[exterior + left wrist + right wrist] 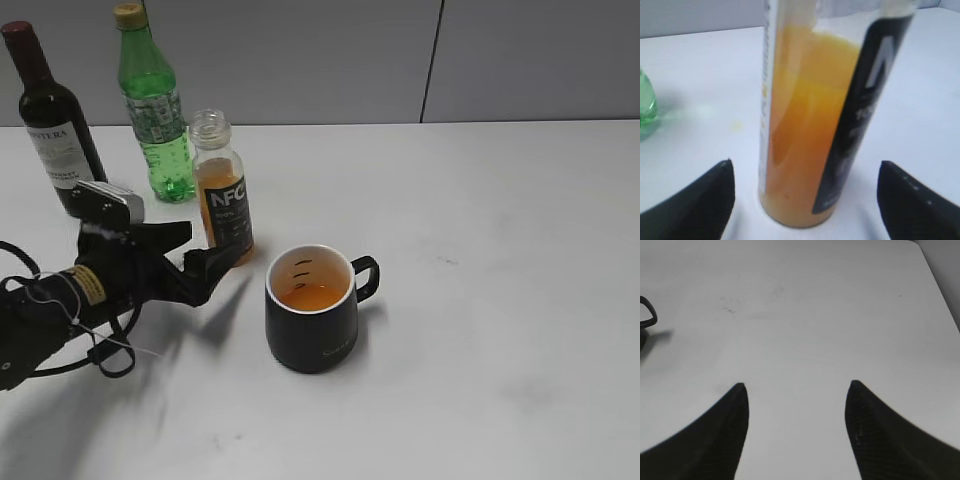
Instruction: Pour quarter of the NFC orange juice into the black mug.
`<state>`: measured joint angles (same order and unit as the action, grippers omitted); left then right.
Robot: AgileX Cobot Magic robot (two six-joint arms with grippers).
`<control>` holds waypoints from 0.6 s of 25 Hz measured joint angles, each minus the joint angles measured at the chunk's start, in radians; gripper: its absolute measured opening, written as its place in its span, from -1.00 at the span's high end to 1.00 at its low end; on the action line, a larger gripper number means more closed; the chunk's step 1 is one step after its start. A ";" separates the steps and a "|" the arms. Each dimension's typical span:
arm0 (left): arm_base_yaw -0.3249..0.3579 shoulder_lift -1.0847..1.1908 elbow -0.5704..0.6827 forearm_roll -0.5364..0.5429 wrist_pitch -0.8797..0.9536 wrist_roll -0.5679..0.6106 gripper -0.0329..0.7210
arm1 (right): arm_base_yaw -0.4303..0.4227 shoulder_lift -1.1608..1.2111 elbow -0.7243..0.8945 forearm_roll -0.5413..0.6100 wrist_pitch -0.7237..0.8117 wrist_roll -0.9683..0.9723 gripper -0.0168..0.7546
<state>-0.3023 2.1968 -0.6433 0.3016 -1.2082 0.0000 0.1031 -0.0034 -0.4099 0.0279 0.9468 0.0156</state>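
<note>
The NFC orange juice [224, 195] stands upright and uncapped on the white table, left of the black mug [311, 310], which holds some orange liquid. My left gripper [200, 258] is open, its fingers spread just in front of the bottle's base and apart from it. The left wrist view shows the bottle [812, 125] standing between and beyond the two fingertips [805, 172]. My right gripper [796, 385] is open and empty over bare table. The mug's handle [647, 315] shows at the left edge of the right wrist view. The right arm is out of the exterior view.
A taller green plastic bottle [155, 105] and a dark wine bottle [50, 120] stand behind the juice at the back left. The green bottle's edge [646, 107] shows in the left wrist view. The table's far right edge [940, 290] shows in the right wrist view.
</note>
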 joint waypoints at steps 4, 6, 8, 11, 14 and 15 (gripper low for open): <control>0.000 -0.074 0.092 -0.001 -0.001 0.000 -0.93 | 0.000 0.000 0.000 0.000 0.000 0.000 -0.25; 0.000 -0.119 0.137 -0.018 -0.001 0.000 -0.92 | 0.000 0.000 0.000 0.000 0.000 0.000 -0.25; 0.000 -0.186 0.172 -0.051 0.046 0.000 -0.91 | 0.000 0.000 0.000 0.000 0.000 0.000 -0.25; 0.000 -0.312 0.183 -0.105 0.245 0.000 -0.90 | 0.000 0.000 0.000 0.000 0.000 0.000 -0.25; 0.000 -0.454 0.179 -0.140 0.496 0.000 -0.90 | 0.000 0.000 0.000 0.000 0.000 0.000 -0.25; 0.000 -0.501 0.171 -0.144 0.598 0.000 -0.90 | 0.000 0.000 0.000 0.000 0.000 0.000 -0.25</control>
<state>-0.3023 1.6961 -0.4719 0.1580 -0.6100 0.0000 0.1031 -0.0034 -0.4099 0.0279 0.9468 0.0156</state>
